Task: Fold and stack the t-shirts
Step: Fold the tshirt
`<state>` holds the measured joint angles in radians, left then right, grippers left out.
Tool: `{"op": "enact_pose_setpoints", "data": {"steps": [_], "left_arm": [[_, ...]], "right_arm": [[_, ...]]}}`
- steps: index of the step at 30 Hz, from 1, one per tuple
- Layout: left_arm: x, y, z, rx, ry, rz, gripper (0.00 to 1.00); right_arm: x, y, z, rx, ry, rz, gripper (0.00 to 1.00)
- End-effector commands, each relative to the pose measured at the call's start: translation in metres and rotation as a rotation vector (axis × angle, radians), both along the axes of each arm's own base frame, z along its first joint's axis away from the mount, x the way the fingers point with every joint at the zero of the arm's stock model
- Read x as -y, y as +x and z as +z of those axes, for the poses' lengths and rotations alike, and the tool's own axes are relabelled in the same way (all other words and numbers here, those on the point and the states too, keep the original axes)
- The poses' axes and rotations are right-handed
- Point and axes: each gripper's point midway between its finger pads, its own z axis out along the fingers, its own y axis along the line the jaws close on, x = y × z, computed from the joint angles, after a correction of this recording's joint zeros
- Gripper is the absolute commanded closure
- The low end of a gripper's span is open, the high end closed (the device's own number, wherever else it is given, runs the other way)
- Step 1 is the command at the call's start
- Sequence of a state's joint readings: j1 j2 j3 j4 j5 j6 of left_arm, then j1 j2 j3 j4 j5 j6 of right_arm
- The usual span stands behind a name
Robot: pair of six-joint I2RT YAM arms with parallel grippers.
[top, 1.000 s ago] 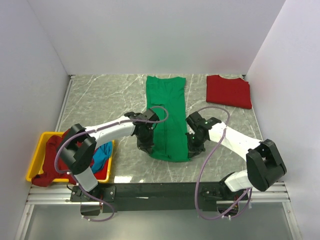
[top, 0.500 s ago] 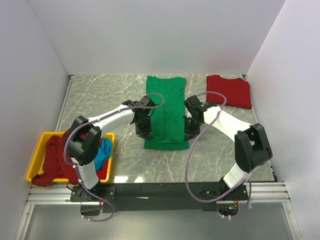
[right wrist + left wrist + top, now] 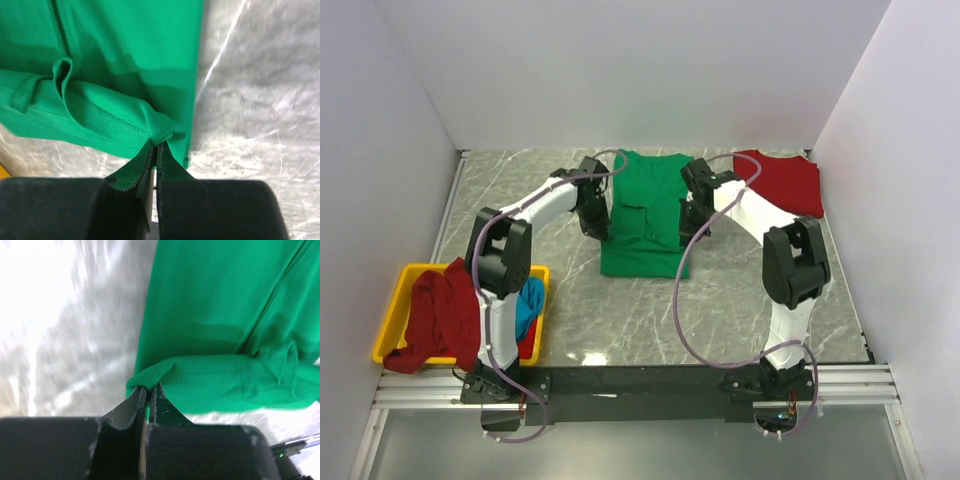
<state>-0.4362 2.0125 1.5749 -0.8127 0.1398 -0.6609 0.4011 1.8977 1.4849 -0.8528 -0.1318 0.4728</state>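
Dragged green t-shirt [image 3: 640, 250] hem up toward collar.
Pinching it with left gripper [image 3: 148, 388] and right gripper [image 3: 156, 145]; gotta keep level, land edges square.

Bright, even light in your top view; at the left wrist the grey marbled tabletop [image 3: 60, 340] blurs into white glare, the bright green cloth t-shirt [image 3: 125, 50] sharper

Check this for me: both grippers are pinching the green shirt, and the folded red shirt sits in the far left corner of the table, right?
Not quite. The red shirt sits in the far right corner, not the left, as the top view shows. The left gripper and right gripper are both pinching the green shirt.
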Motion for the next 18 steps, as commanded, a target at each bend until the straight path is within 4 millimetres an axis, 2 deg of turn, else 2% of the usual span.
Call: {"op": "enact_pose_setpoints", "data": {"steps": [1,3,8,12,18], "left_arm": [[0.004,0.034,0.013,0.058,-0.048,-0.046,1.00],[0.005,0.051,0.015,0.072,-0.071,-0.056,1.00],[0.004,0.075,0.018,0.091,-0.120,-0.070,0.99],[0.001,0.087,0.012,0.093,-0.148,-0.073,0.99],[0.002,0.108,0.014,0.130,-0.209,-0.084,1.00]], "right_arm": [[0.005,0.025,0.011,0.035,-0.020,-0.016,1.00],[0.007,0.031,0.011,0.031,-0.024,-0.029,1.00],[0.009,0.054,0.012,0.033,-0.026,-0.048,1.00],[0.005,0.070,0.008,0.033,-0.015,-0.047,1.00],[0.003,0.086,0.005,0.035,-0.014,-0.055,1.00]]}}
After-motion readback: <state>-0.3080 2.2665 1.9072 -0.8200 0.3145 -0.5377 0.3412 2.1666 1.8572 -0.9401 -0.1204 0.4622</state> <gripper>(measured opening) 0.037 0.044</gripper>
